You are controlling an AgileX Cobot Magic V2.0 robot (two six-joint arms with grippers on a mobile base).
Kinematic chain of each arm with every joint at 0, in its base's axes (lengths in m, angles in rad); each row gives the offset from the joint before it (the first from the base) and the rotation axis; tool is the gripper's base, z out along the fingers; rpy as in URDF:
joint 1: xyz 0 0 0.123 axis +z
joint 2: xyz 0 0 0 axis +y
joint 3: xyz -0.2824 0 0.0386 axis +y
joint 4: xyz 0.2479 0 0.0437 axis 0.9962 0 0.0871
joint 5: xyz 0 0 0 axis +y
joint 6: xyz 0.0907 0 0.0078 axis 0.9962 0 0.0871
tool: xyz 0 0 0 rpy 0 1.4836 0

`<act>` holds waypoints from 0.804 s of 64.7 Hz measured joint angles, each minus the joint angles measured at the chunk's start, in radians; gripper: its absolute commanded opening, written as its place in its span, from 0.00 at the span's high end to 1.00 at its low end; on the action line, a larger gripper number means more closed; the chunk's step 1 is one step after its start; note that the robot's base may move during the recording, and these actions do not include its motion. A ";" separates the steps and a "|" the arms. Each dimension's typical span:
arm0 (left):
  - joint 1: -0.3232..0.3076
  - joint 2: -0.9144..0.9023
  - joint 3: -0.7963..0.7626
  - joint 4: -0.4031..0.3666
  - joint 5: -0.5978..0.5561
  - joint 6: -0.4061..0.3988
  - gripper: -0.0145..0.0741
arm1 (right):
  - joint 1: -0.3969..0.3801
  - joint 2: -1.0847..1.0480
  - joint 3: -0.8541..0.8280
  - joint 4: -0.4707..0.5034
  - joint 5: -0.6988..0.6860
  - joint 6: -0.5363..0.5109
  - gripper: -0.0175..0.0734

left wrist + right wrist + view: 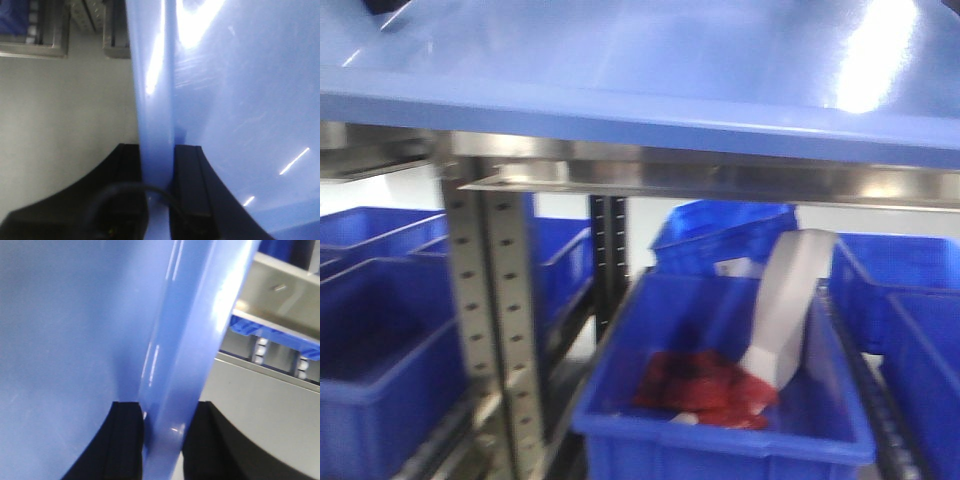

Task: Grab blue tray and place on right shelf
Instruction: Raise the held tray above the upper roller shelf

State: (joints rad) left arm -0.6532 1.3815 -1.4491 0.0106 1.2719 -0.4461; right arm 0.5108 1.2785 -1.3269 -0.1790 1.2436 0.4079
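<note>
Blue tray (640,60): glossy and light blue, it was held up between my two grippers. It ran across the whole top of the front view, with bright glare on its right part.
Left gripper (157,167): my two black fingers (187,175) pinched the tray's rim, one on each face of it, both pressed against the plastic.
Right gripper (162,427): it was clamped the same way on the other rim. One black finger (125,440) lay on the tray's broad face and its partner on the outer side, with the rim filling the gap between them.
Shelf (720,182): its shiny steel front lip lay just below the tray's near edge in the front view. I could not tell whether the tray touched it.
Post (490,330): a perforated steel upright stood under the left end of that lip.
Nearest bin (720,440): deep and dark blue, it sat on the level below the lip, near the middle.
Red things (705,390): they lay heaped on that bin's floor, too blurred to name.
White strip (790,310): it leaned tilted in the same bin, its lower end at the red heap.
Other bins (380,380): more dark-blue ones stood to the left, right and behind.
Cable (125,192): a dark loop lay at the base of my left fingers.
</note>
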 measured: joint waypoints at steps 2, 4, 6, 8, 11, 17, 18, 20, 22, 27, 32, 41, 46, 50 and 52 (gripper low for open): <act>0.000 0.000 0.000 0.000 0.000 0.000 0.89 | 0.000 0.000 0.000 0.000 0.000 0.000 0.75; 0.000 0.000 0.000 0.000 0.000 0.000 0.89 | 0.000 0.000 0.000 0.000 0.000 0.000 0.75; 0.000 0.000 0.000 0.000 0.000 0.000 0.89 | 0.000 0.000 0.000 0.000 0.000 0.000 0.75; 0.000 0.000 0.000 0.000 0.000 0.000 0.89 | 0.000 0.000 0.000 0.000 0.000 0.000 0.75; 0.000 0.000 0.000 0.000 0.000 0.000 0.89 | 0.000 0.000 0.000 0.000 0.000 0.000 0.75; 0.000 0.000 0.000 0.000 0.000 0.000 0.89 | 0.000 0.000 0.000 0.000 0.000 0.000 0.75; 0.000 0.000 0.000 0.000 0.000 0.000 0.89 | 0.000 0.000 0.000 0.000 0.000 0.000 0.75; 0.000 0.000 0.000 0.000 0.000 0.000 0.89 | 0.000 0.000 0.000 0.000 0.000 0.000 0.75; 0.000 0.000 0.000 0.000 0.000 0.000 0.89 | 0.000 0.000 0.000 0.000 0.000 0.000 0.75; 0.000 0.000 0.000 0.000 0.000 0.000 0.89 | 0.000 0.000 0.000 0.000 0.000 0.000 0.75; 0.000 0.000 0.000 0.000 0.000 0.000 0.89 | 0.000 0.000 0.000 0.000 0.000 0.000 0.75; 0.000 0.000 0.000 0.000 0.000 0.000 0.89 | 0.000 0.000 0.000 -0.002 0.000 0.000 0.75; 0.000 0.000 0.000 0.000 0.000 0.000 0.89 | 0.000 0.000 0.000 -0.002 0.000 0.000 0.75; 0.000 0.000 0.000 0.000 0.000 0.000 0.89 | 0.000 0.000 0.000 -0.002 0.000 0.000 0.75; 0.000 0.000 0.000 0.000 0.000 0.000 0.89 | 0.000 0.000 0.000 -0.002 0.000 0.000 0.75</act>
State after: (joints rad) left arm -0.6532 1.3815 -1.4491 0.0102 1.2719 -0.4461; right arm 0.5108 1.2785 -1.3269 -0.1805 1.2436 0.4079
